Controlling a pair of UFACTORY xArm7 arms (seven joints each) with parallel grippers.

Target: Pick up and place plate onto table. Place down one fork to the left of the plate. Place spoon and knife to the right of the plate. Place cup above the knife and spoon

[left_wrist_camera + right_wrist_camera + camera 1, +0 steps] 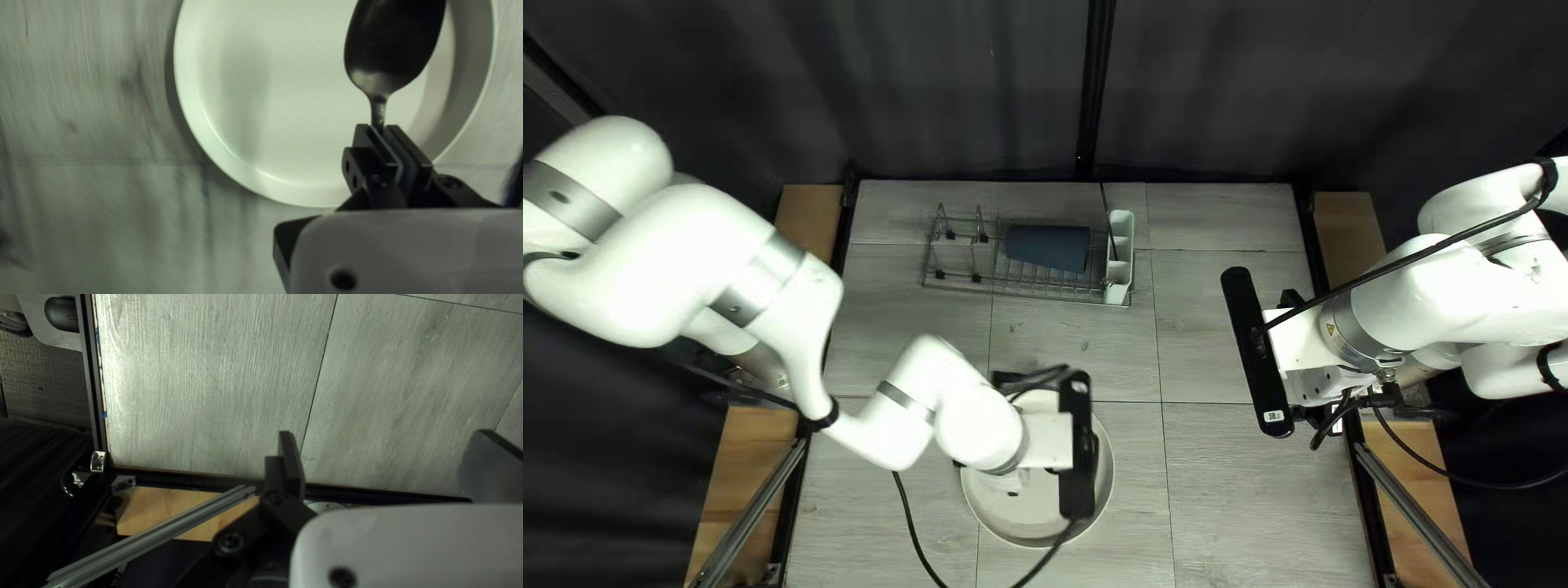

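Fingers of the left gripper [379,130] pinch the spoon [395,46] at its narrow neck in the left wrist view. The rounded end extends ahead of the fingertips, over the plate [305,109]. Expect a light, stiff, slick piece that is hard to damage but can swivel in so small a grip. Apply a firm pinch and lower slowly. If you must regrip, take the handle nearer its middle.

In the top left view, you find the plate on the surface [1231,501], beneath the left gripper. Carry the spoon clear of the rim, then set it down to the right. The cup [1048,247] lies on its side in the wire rack [1024,290], beside the white cutlery holder [1120,261]. Grip it across the body; it may roll.

In the right wrist view, the right gripper [384,433] has its fingers spread wide, holding nothing.
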